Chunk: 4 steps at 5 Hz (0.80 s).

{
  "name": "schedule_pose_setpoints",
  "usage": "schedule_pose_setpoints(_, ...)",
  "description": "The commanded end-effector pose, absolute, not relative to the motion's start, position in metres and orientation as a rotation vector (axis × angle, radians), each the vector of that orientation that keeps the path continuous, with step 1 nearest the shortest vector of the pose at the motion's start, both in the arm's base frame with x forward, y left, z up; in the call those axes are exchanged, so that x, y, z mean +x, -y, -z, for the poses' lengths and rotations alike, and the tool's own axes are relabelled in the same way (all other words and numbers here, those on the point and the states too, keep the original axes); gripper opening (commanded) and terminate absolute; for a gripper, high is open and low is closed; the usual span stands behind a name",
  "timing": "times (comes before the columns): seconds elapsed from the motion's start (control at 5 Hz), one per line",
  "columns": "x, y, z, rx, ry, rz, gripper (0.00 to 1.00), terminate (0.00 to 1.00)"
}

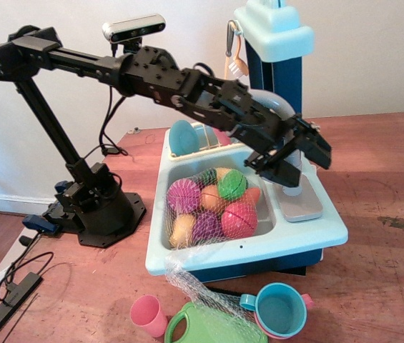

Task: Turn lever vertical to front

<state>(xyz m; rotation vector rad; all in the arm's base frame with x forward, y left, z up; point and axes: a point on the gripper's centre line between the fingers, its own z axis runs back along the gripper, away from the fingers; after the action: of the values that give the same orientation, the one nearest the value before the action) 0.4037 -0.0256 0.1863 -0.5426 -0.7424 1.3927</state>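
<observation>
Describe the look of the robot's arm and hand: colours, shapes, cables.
The arm is matte black, built of boxy jointed segments on a slanted black post with a wide black base. Black cables hang behind it. The hand is black too, with blocky fingers. No markings are legible.
</observation>
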Motion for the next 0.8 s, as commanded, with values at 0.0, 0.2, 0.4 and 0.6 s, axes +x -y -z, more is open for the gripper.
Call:
schedule_pose_setpoints(0.0, 0.385, 0.012, -0.194, -0.575, 0.781, -1.442, 1.00, 0.00)
schedule_pose_setpoints(0.2, 0.370, 0.018, -0.191, -0.585, 0.775, -1.439, 1.00, 0.00)
schedule_pose_setpoints(0.4, 0.352, 0.021, -0.195, -0.578, 0.770, -1.435, 1.00, 0.00)
schedule_pose_setpoints(0.6, 0.330, 0.026, -0.200, -0.555, 0.754, -1.430, 1.00, 0.00)
